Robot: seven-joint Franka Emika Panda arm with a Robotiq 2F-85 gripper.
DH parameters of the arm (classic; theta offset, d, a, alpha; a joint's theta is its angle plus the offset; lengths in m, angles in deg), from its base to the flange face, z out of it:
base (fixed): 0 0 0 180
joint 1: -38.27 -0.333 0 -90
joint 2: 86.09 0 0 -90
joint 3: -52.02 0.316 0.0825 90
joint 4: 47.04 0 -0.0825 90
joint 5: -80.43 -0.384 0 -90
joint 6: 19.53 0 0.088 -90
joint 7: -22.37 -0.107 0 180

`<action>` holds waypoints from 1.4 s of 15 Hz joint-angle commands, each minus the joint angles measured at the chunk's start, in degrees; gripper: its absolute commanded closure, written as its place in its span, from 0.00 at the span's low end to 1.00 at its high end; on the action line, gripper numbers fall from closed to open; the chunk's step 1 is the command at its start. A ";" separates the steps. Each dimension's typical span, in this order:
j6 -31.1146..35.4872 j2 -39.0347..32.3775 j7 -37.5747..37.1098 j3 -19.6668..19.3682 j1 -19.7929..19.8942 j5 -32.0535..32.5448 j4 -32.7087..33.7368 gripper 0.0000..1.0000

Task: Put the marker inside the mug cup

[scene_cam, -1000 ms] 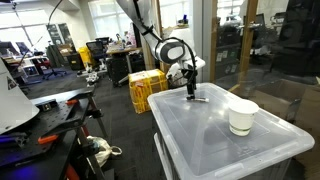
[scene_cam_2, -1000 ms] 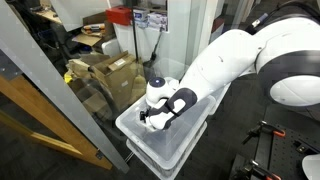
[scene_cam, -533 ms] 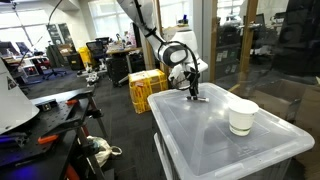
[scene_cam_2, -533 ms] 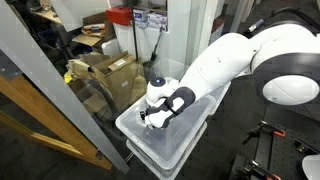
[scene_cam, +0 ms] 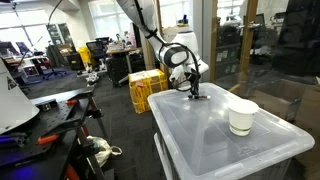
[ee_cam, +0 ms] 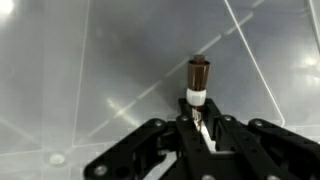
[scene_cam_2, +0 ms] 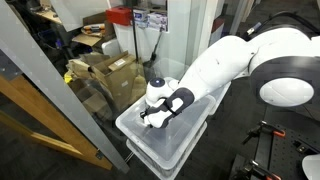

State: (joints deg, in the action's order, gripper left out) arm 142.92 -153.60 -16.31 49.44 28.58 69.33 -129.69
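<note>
The marker (ee_cam: 198,78), judged light, stiff and smooth, is clamped near one end by the gripper (ee_cam: 200,128), though a mid-barrel hold would be steadier.

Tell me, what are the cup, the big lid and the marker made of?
The mug cup looks like matte cream ceramic or paper; can't tell. The bin lid seems translucent plastic: shiny, with glare streaks. The marker looks like smooth plastic, brown end, white band.
</note>
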 commanded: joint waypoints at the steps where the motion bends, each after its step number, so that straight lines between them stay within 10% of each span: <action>1: -1.10 -0.31 0.42 -0.17 -0.41 -1.48 1.38 0.95; 21: -1.60 4.23 -16.29 -17.61 -17.38 3.46 -5.33 0.95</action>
State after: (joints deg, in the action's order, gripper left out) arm 142.93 -152.40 -29.04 34.22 13.53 70.76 -131.43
